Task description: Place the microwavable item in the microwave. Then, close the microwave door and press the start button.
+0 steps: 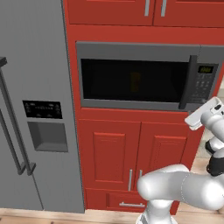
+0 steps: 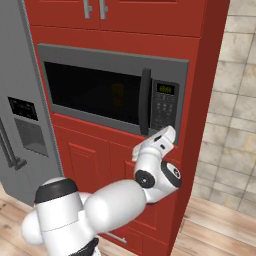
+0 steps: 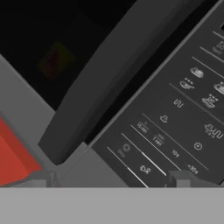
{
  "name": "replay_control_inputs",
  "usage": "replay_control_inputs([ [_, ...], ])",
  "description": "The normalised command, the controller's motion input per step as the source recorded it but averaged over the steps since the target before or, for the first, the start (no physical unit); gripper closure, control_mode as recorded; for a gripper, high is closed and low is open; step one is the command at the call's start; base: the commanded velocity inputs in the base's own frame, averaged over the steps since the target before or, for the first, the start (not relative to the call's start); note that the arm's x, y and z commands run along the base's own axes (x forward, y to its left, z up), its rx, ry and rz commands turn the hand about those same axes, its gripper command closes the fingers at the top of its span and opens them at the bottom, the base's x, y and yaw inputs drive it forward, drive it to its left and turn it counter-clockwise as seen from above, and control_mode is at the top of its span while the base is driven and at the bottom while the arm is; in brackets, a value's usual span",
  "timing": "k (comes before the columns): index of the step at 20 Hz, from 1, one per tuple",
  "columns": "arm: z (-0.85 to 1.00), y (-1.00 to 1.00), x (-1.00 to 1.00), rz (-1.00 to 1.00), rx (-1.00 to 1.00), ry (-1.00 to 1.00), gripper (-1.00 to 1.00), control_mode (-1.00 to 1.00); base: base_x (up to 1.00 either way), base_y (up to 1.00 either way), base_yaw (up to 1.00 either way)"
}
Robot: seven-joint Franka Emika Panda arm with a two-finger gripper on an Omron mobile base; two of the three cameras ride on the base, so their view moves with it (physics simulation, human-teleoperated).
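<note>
Pressing the wrong key is the main danger from here: the dark right-hand keypad panel (image 3: 175,127) carries many small, closely set symbols, and in the hand view it runs diagonally, so a push aimed slightly off would likely land on a timer or mode key instead of start. With the two-finger gripper (image 3: 111,180) spread wide, one tip could also catch the dark vertical door handle (image 2: 145,101) just beside the panel and tug at the broad grey-framed microwave door (image 1: 131,78), which looks shut flush against the wide built-in grey microwave (image 2: 112,92). Which key is start cannot be read with confidence at this sharpness. The small yellow cylindrical cup with a red mark (image 1: 135,81) sits inside, dim behind the dark glass, roughly mid-window, so placing and closing appear done and only the button step seems left. The white arm rises from the base, bends at a low elbow in front of the red lower cabinet doors (image 1: 131,153), and lifts its wrist up toward the microwave's lower right corner, the hand tilted and rolled, held close below the keypad; whether a tip already touches it I cannot tell.
</note>
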Motion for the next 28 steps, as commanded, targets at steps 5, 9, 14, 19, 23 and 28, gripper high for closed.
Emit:
replay_control_inputs([
  [5, 0.03, -0.36, 0.00, 0.09, 0.01, 0.00, -1.00, -1.00, 0.00, 0.00, 0.00],
  [9, 0.00, -0.37, 0.00, 0.09, 0.01, 0.00, -1.00, -1.00, 0.00, 0.00, 0.00],
  [14, 0.00, -0.37, 0.07, 0.10, 0.02, 0.00, -1.00, -1.00, 0.00, 0.00, 0.00],
  [19, -0.03, -0.26, 0.24, 0.11, 0.02, 0.00, -1.00, -1.00, 0.00, 0.00, 0.00],
  [23, -0.07, -0.22, 0.27, 0.11, 0.02, 0.02, -1.00, -1.00, 0.00, 0.00, 0.00],
  [28, -0.14, -0.19, 0.29, 0.11, 0.01, 0.05, -1.00, -1.00, 0.00, 0.00, 0.00],
])
